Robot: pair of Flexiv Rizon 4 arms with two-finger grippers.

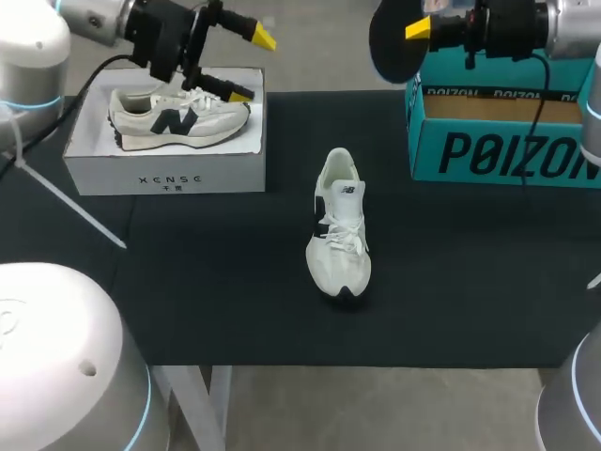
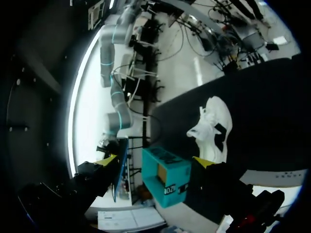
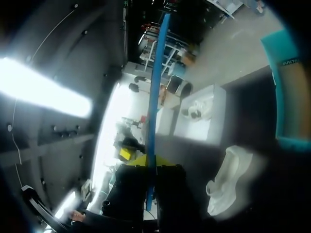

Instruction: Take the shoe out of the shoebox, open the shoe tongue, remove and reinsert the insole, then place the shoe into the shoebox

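A white sneaker point(image 1: 339, 225) with a dark logo stands on the black mat point(image 1: 207, 282) mid-table, toe toward the front edge; it also shows in the wrist views point(image 2: 214, 130) point(image 3: 227, 180). High at the back right, my right gripper point(image 1: 419, 30) point(image 3: 146, 159) is shut on a dark insole point(image 1: 391, 47), seen edge-on as a thin blue strip point(image 3: 156, 87) between its fingers. Beneath it stands the open teal shoebox point(image 1: 498, 150) point(image 2: 165, 177) point(image 3: 286, 97). My left gripper point(image 1: 252, 66) point(image 2: 154, 161) hangs open and empty above the white shoebox point(image 1: 164, 169).
The white shoebox point(image 3: 201, 121) at the back left holds a second white sneaker point(image 1: 178, 117) lying on its side. The mat is bare around the middle sneaker and toward the front edge.
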